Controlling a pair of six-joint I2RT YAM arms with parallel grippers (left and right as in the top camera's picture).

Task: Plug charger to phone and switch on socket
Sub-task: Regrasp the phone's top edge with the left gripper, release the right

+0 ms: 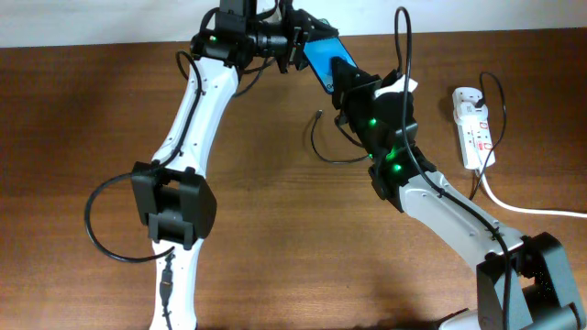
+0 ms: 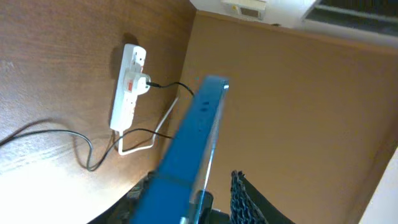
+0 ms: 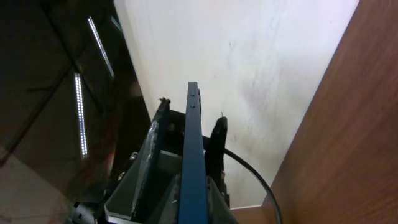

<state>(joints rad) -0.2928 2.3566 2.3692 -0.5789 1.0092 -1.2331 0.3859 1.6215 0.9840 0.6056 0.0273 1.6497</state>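
The brown surface [image 1: 73, 110] is biggest. Near its far edge, the left end effector [image 1: 301, 50] is closing on the blue phone [image 1: 319, 60]. The right end effector [image 1: 341, 78] is at the phone's other end, gripping it. The white socket [image 1: 472, 124] lies on the right. The thin black charger [image 2: 91, 151] lies on the surface.

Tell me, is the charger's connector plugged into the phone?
No, the charger's connector lies loose on the table, clearly apart from the phone.
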